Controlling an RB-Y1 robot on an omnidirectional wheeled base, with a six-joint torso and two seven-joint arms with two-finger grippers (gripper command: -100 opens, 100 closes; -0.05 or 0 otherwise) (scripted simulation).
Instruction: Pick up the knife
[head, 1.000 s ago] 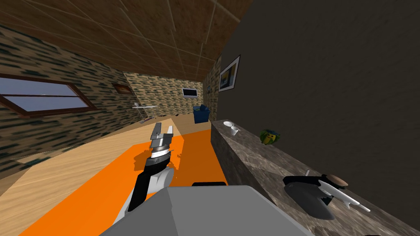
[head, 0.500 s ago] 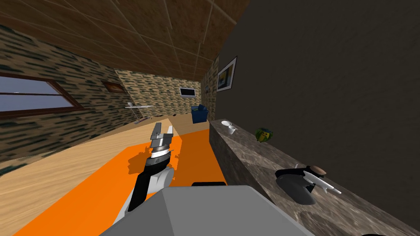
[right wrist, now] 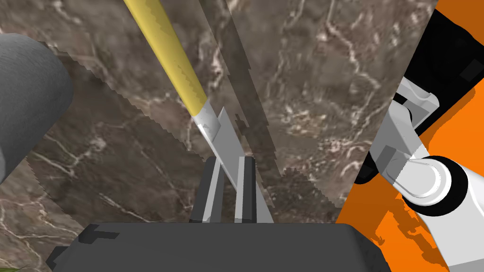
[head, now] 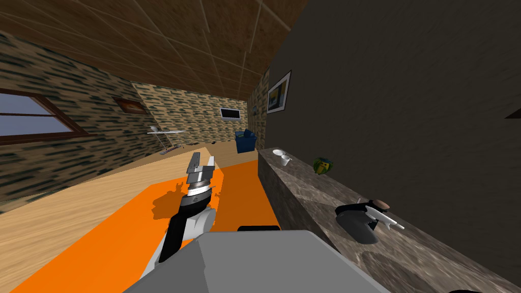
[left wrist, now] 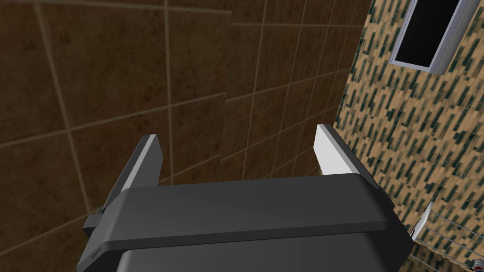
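The yellow-handled knife with a flat grey blade [right wrist: 188, 89] is pinched at the blade by the right gripper [right wrist: 230, 163], close over the brown veined marble counter [right wrist: 307, 71]; a firm pinch and a straight, slow lift are judged best, lest the thin blade slide out; the left gripper [left wrist: 238, 146] is spread, holding nothing.

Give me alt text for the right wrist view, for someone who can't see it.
The right gripper, jaws shut, grips the grey blade of a yellow-handled knife over a brown marbled counter. A rounded grey object lies nearby; orange floor shows past the counter's edge.
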